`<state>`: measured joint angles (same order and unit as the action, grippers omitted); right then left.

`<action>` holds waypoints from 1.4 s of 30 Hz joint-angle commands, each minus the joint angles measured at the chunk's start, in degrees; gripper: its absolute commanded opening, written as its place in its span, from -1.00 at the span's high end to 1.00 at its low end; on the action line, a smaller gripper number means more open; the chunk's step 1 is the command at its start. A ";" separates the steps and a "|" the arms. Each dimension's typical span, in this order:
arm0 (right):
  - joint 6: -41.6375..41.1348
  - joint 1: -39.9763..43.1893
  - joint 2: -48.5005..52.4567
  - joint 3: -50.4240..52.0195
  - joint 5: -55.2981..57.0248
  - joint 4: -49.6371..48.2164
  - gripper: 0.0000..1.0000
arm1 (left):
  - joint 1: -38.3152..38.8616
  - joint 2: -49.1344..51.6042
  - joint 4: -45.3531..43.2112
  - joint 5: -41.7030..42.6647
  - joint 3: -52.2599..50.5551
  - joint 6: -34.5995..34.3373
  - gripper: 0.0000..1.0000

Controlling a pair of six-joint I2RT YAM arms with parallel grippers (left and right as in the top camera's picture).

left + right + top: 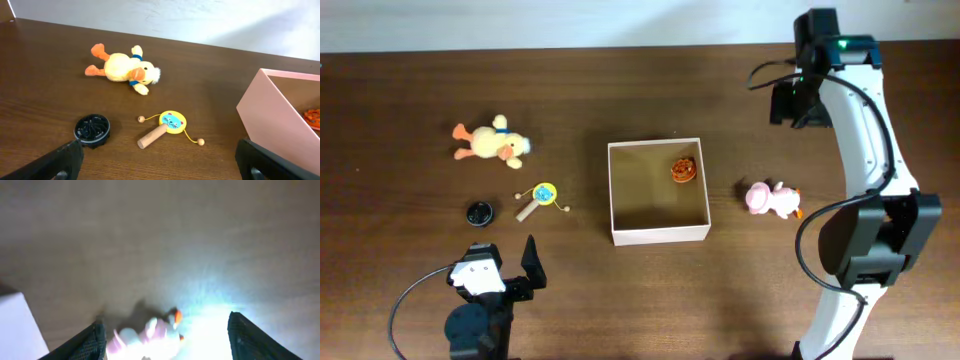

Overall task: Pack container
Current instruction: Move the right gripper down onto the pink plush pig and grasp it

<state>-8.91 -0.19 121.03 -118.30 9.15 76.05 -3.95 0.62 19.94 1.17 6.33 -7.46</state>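
the container (659,235), a square shallow box with white walls and a tan inside, sat on the dark wooden counter (410,70) just right of the middle of the overhead frame, open side up. a small orange toy (684,170) lay inside it, in the upper right corner close to the walls. to the left of the box, well apart from it, a yellow plush duck (492,142) lay on its side, and below the duck were a small rattle drum (542,198) with a blue cat face and a wooden handle, and a round black cap (479,212) near the drum's left. a pink plush toy (772,199) lay on the counter near the right wall of the box, not touching it. the left end effector (160,150) was at the lower left of the overhead frame, below the cap; in its wrist view its two dark fingers (62,161) stood far apart at the bottom corners, spread wide with nothing between them but bare counter, the cap and drum lying just ahead. the right end effector (165,332) was only partly open, closing, and held nothing; in its blurred wrist view the pink plush showed low in the frame between the fingers, washed out by bright glare, with a white corner of the box at the lower left edge. in the overhead view the right arm rose along the right side of the frame, its dark head at the upper right, apart from the pink plush.
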 commanded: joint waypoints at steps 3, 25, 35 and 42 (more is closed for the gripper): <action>-1.09 -0.07 0.42 3.43 -0.52 1.99 -0.31 | -0.39 -0.28 0.02 0.79 -0.24 0.92 -0.99; 4.31 -0.17 -2.40 23.67 -7.23 -0.92 -0.40 | -0.39 -0.28 0.02 0.79 -0.24 0.92 -0.98; 5.68 -0.15 -2.40 32.79 -8.76 -10.21 -0.49 | -0.39 -0.28 0.02 0.79 -0.24 0.92 -0.99; 5.66 -0.11 -2.40 35.10 -8.74 -12.72 0.04 | -0.39 -0.28 0.02 0.79 -0.24 0.92 -0.99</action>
<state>-2.98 -0.19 119.55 -84.42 1.21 64.03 -3.95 0.62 19.94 1.17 6.35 -7.46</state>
